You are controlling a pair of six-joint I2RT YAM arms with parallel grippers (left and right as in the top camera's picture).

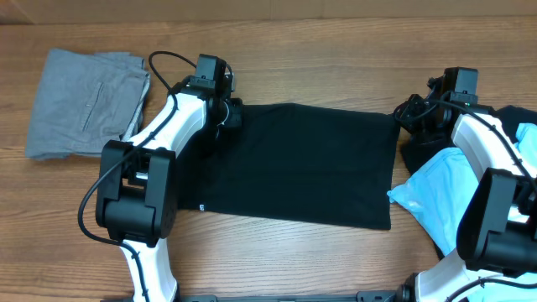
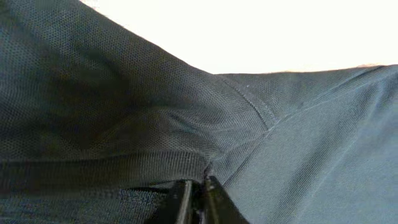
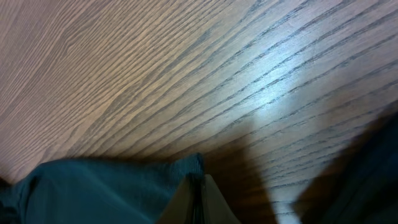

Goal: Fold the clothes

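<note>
Wooden table [image 1: 294,260], brown grain, on which every item listed is laid

Black T-shirt [image 1: 302,168], plain, the largest garment and the reference for all places below; it is spread flat across the middle of the table

Grey garment [image 1: 80,101], loosely folded, set close to the black T-shirt, beyond its left end

Light blue T-shirt [image 1: 436,197], crumpled, found just beside the black T-shirt's right end and partly covered by the right arm

Other black garment [image 1: 417,157], bunched, lying against the black T-shirt's right end and partly under the light blue T-shirt

Left gripper [image 1: 228,113], placed at the black T-shirt's far left corner; its jaws are clenched on a raised fold of that shirt's fabric

Right gripper [image 1: 409,117], placed at the black T-shirt's far right corner; its jaws are pressed together, a cloth edge is seen at their tips, and whether it is pinched cannot be told

White label [image 1: 202,207], small, seen at the black T-shirt's near left corner
</note>
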